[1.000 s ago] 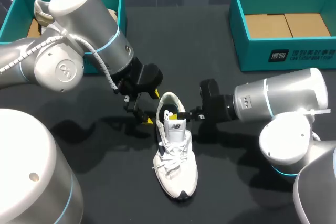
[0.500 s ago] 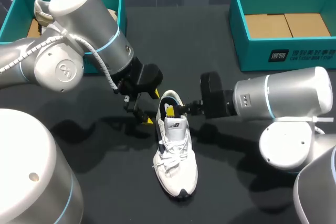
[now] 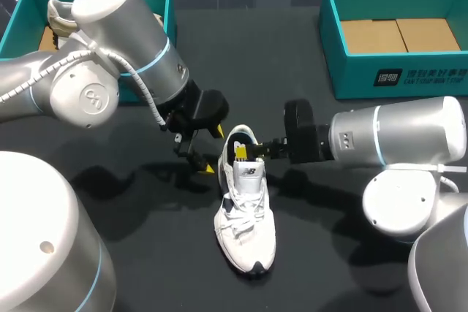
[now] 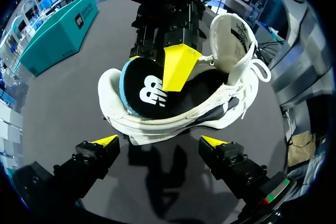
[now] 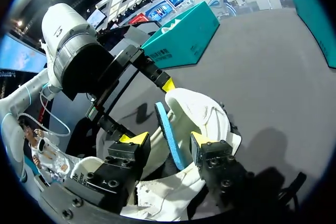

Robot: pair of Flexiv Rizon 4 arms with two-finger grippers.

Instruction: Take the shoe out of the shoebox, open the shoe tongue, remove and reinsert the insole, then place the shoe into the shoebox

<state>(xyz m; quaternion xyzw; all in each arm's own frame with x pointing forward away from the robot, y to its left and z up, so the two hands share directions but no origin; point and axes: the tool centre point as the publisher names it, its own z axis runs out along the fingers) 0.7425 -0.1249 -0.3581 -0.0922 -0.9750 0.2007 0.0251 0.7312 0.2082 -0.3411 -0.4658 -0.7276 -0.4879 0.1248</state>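
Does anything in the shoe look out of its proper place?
Yes. The insole stands tilted, its heel end lifted out of the shoe, between the open fingers of the right hand; it does not lie flat.

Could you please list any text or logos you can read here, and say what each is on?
Right shoebox front wall: dark print, too small to read.
Shoe tongue: dark logo, blurred.
Insole: white logo, no readable words.
Tongue's inner label: tiny print, unreadable.

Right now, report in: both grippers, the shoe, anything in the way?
Left gripper open, beside the heel of the shoe. Right gripper open, insole between its fingers. Insole's heel end raised out of the shoe. Right-hand box stands apart.
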